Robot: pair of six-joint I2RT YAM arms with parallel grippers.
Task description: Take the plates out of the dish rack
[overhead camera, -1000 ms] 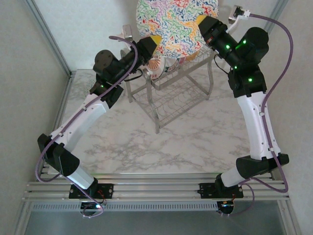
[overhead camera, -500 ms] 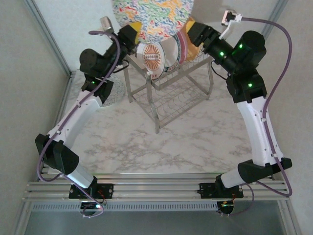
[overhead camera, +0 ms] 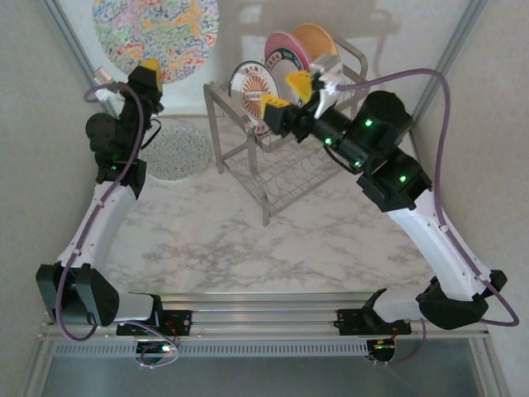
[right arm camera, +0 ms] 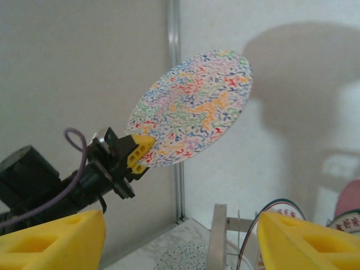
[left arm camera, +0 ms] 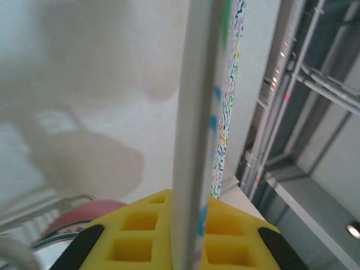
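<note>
Well left of two-tier silver wire dish rack [overhead camera: 281, 174], raised: large round multicoloured squiggle-patterned plate [overhead camera: 155, 40], rim clamped in left gripper [overhead camera: 150, 68]. Just left of rack, flat on marble table [overhead camera: 331, 236]: blue-speckled white round plate [overhead camera: 176, 150]. In rack's upper tier, upright: small white orange-medallion plate [overhead camera: 250, 84], pink plate [overhead camera: 279, 48], orange plate [overhead camera: 318, 40]. At rack's top: right gripper [overhead camera: 286, 93], yellow fingers wide apart, empty.

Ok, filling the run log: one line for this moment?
left gripper: shut on squiggle-patterned plate | right gripper: open, at dish rack
</note>
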